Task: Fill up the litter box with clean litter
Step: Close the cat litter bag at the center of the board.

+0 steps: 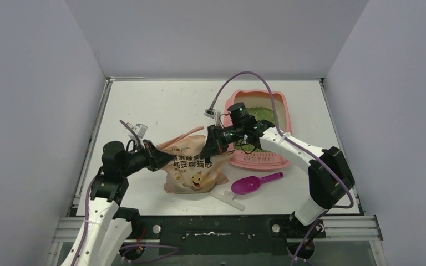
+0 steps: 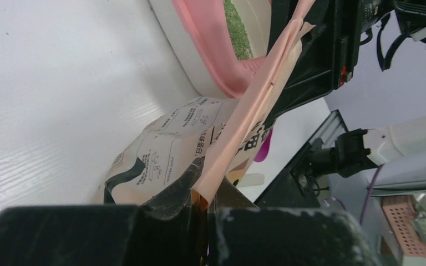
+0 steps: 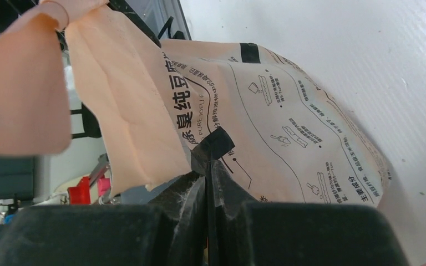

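Left wrist view: left gripper clenched on the bag, right gripper clenched likewise

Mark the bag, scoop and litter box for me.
bag [image 1: 191, 169], top view, printed front face.
scoop [image 1: 245, 185], top view, its bowl.
litter box [image 1: 258, 162], top view, near slotted rim.
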`<action>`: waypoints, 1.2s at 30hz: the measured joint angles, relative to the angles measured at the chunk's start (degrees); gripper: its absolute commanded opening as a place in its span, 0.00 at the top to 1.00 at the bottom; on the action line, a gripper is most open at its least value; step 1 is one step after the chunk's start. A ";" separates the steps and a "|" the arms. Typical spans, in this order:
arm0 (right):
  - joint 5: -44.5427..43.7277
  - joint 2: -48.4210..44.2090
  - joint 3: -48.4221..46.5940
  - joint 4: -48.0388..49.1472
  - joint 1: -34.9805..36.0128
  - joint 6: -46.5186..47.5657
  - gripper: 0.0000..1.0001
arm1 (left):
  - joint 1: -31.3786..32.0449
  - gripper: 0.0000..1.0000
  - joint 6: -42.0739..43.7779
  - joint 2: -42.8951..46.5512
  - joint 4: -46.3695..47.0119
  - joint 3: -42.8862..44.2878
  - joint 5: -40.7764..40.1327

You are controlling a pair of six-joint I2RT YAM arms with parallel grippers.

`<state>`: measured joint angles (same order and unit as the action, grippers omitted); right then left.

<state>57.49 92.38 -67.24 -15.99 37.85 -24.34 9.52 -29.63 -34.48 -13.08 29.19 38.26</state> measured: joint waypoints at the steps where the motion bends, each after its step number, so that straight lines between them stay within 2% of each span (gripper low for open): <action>1: 0.13 -0.02 0.31 0.52 -0.04 -0.90 1.00 | -1.07 1.00 -0.31 -0.31 -0.37 0.13 1.49; 8: 1.16 -0.02 1.73 2.82 -1.18 -4.52 1.00 | -11.43 1.00 -2.40 -3.63 -1.29 1.27 13.49; 12: 1.22 -0.02 2.05 3.48 -1.27 -6.45 1.00 | -12.81 1.00 -0.11 -4.83 -4.13 3.17 17.99; 13: 1.46 -0.02 2.40 4.20 -1.36 -7.41 1.00 | -12.96 0.88 0.55 -5.14 -4.70 3.50 18.73; 15: 1.68 -0.02 2.89 5.33 -1.44 -9.09 1.00 | -13.11 0.56 1.73 -5.60 -5.18 3.74 19.65; 17: 1.40 -0.02 3.04 5.86 -1.62 -10.05 1.00 | -13.51 0.48 2.43 -5.62 -5.38 3.87 20.35; 22: 0.59 -0.02 3.06 6.01 -2.56 -10.93 1.00 | -13.46 0.40 1.51 -5.11 -0.61 2.69 20.79; 25: 0.42 -0.02 3.10 6.08 -2.67 -11.15 1.00 | -11.56 0.38 -1.46 -3.39 7.41 -0.96 18.51; 28: 0.39 0.00 3.10 6.10 -2.67 -11.34 1.00 | -6.05 0.37 -3.04 -2.97 15.19 -4.96 14.60; 32: 0.39 0.00 3.15 6.14 -2.67 -11.41 1.00 | -1.33 0.38 -4.20 -7.54 25.66 -7.89 11.85; 33: 0.42 0.00 3.19 6.23 -2.67 -11.45 1.00 | -1.11 0.41 -4.90 -8.98 28.92 -8.68 11.61; 36: 0.39 0.00 3.23 6.29 -2.67 -11.47 1.00 | -1.03 0.61 -8.02 -14.08 39.19 -11.41 11.47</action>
<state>57.89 92.38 -64.01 -9.69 35.18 -35.81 8.49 -37.65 -48.56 26.11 17.78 49.74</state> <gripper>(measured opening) 0.029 0.551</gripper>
